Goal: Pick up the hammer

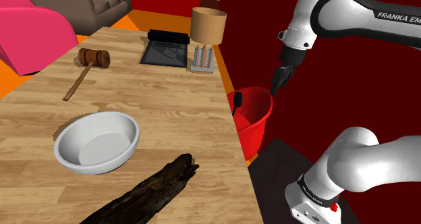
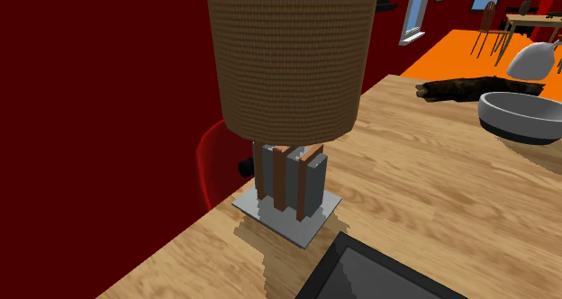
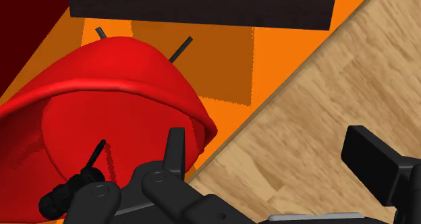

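A long wooden table [image 1: 169, 115] with a pale plank grain stands on an orange floor [image 1: 152, 17], with dark red walls [image 1: 270, 13] along its far side. The hammer [image 1: 93, 57], a wooden mallet with a dark brown head and a lighter handle, lies flat near the table's far corner towards the shoulder view's upper left, its handle running down and left from the head, well apart from everything else. A white bowl [image 1: 96, 143] sits nearer the camera, and a dark, rough log [image 1: 152, 192] lies beside it by the near edge. At the far end, a lamp [image 1: 207, 27] with a woven brown shade stands on a grey square base, just beside a flat black tray [image 1: 164, 52]. A pink seat [image 1: 30, 37] and a brown armchair [image 1: 88, 1] stand beyond the table. In the second exterior view a window [image 2: 414, 13] shows in the far wall. A red tub chair sits on the floor against the table's edge, between the table and the dark stand [image 1: 283, 169]. The gripper [image 1: 278, 84] hangs off the table above the tub chair, far from the hammer; in the wrist view its fingers [image 3: 177, 152] stand wide apart with nothing between them
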Robot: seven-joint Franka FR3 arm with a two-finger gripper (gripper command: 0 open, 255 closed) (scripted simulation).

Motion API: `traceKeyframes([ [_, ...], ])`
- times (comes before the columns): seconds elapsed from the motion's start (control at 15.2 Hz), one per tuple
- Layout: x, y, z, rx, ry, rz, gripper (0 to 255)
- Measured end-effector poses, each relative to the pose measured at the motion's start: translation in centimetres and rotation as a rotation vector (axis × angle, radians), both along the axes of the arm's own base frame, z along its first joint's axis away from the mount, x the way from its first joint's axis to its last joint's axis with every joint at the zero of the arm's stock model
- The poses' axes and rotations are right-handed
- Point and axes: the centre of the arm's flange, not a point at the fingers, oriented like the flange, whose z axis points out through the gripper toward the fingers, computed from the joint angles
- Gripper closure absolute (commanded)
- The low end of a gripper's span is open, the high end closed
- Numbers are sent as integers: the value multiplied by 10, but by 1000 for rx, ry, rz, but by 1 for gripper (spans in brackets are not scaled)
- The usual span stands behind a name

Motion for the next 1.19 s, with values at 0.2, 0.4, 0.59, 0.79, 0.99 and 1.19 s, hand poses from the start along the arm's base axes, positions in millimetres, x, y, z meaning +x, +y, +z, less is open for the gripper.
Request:
traceKeyframes([
  [0.2, 11, -6, -10, 2, 5, -22, 0],
  [0.4, 40, -20, -29, 5, 14, -73, 0],
  [0.59, 67, -35, -56, 9, 24, -127, 0],
  [0.79, 95, -52, -77, 13, 33, -183, 0],
  [0.99, 123, -72, -102, 17, 43, -238, 0],
  [1.19, 147, -91, -128, 21, 52, -293, 0],
])
